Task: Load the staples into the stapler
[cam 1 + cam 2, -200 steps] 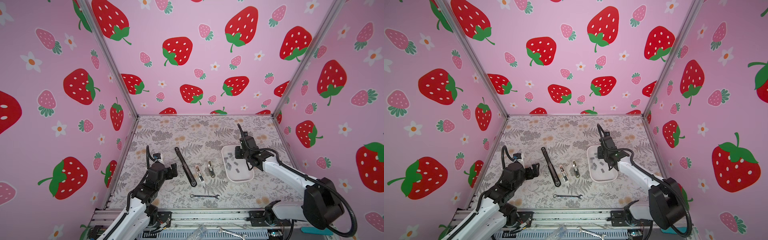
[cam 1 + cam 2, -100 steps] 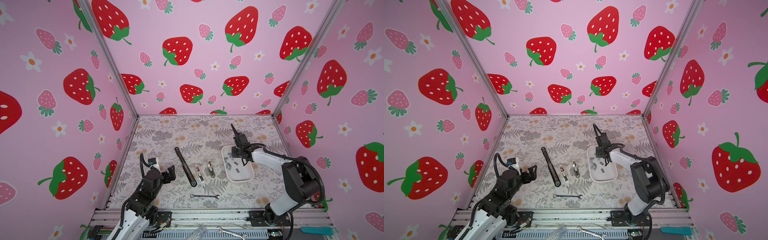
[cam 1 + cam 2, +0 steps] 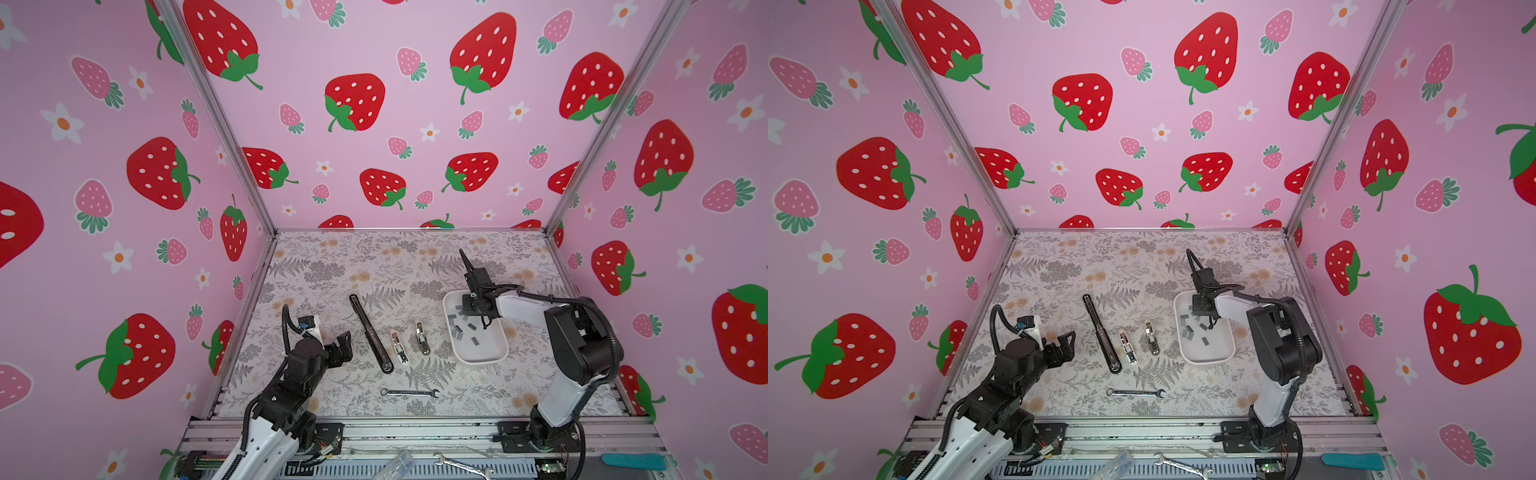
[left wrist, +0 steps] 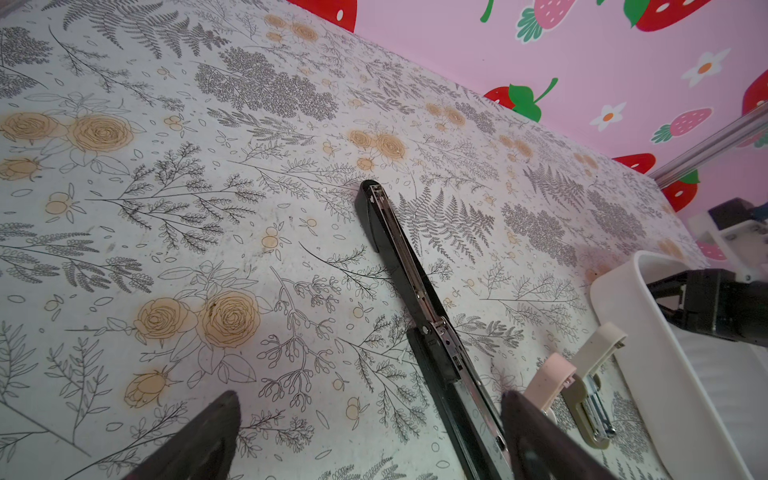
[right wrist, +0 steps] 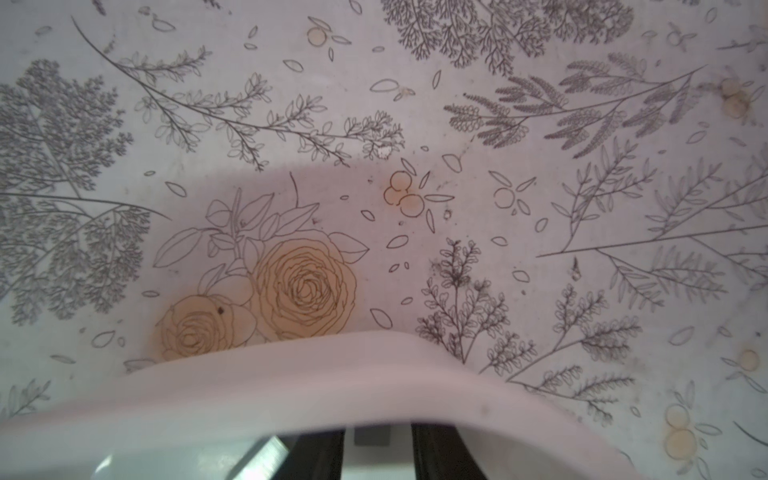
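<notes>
Several staples (image 3: 463, 326) (image 3: 1192, 328), short grey strips, lie in a white tray (image 3: 478, 360) (image 3: 1208, 360). My right gripper (image 3: 468, 306) (image 3: 1198, 305) dips into the tray's far end. In the right wrist view its jaws (image 5: 378, 440) stand narrowly apart, open, with one strip (image 5: 372, 437) in the gap and another (image 5: 266, 455) beside. A long black stapler (image 3: 371, 334) (image 4: 415, 282) lies opened flat mid-table. My left gripper (image 3: 341, 345) (image 4: 370, 395) hovers open and empty, just left of it.
Two mini staplers, one pink (image 3: 398, 347) (image 4: 548, 374) and one beige (image 3: 422, 338) (image 4: 594, 353), lie between the black stapler and the tray. A silver wrench (image 3: 409, 392) lies nearer the front edge. Pink strawberry walls close in three sides.
My right gripper lowered into the tray's far end while its jaws narrowed; its elbow swung upright. The left arm pulled back a little and stayed open.
</notes>
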`<state>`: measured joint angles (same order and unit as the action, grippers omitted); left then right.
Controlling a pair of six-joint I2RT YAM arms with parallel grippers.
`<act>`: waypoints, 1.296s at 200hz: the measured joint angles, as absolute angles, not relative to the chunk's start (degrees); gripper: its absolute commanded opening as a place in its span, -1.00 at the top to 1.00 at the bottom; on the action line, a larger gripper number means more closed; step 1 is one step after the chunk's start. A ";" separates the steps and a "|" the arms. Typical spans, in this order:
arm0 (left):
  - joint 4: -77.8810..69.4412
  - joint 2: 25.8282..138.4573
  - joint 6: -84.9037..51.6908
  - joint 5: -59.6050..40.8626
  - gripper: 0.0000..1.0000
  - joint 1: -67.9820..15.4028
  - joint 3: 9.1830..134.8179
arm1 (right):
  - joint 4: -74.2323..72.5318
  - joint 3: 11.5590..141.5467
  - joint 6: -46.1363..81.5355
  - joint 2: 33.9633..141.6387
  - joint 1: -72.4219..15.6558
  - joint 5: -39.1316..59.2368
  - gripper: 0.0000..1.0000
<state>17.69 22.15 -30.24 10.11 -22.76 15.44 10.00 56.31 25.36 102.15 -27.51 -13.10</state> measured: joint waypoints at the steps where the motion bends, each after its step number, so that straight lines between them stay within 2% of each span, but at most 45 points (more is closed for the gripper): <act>1: 17.69 22.13 -30.22 10.04 -0.98 -22.76 15.44 | 9.96 56.31 25.34 102.17 -27.51 -13.08 0.45; 48: 17.34 22.02 -30.22 9.82 -0.98 -22.76 15.44 | 8.60 57.23 25.32 103.26 -27.14 -11.94 0.59; 83: 17.32 21.67 -30.20 9.76 -0.98 -22.76 15.42 | 8.56 57.23 25.30 103.26 -27.14 -11.73 0.59; 100: 17.32 21.67 -30.17 9.72 -0.98 -22.76 15.42 | 8.58 57.23 25.28 103.24 -27.14 -11.92 0.50; 206: 16.93 21.30 -30.17 9.41 -0.98 -22.79 14.68 | 7.38 55.31 24.14 101.86 -27.09 -9.43 0.34; 237: 16.93 21.30 -30.17 9.41 -0.98 -22.76 14.68 | 7.31 54.81 24.01 101.41 -27.09 -9.02 0.49; 259: 16.93 21.30 -30.17 9.41 -0.98 -22.76 14.68 | 7.31 54.74 23.99 101.36 -27.09 -8.97 0.51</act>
<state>16.93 21.30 -30.17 9.41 -22.76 14.68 7.31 54.74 23.99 101.36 -27.09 -8.97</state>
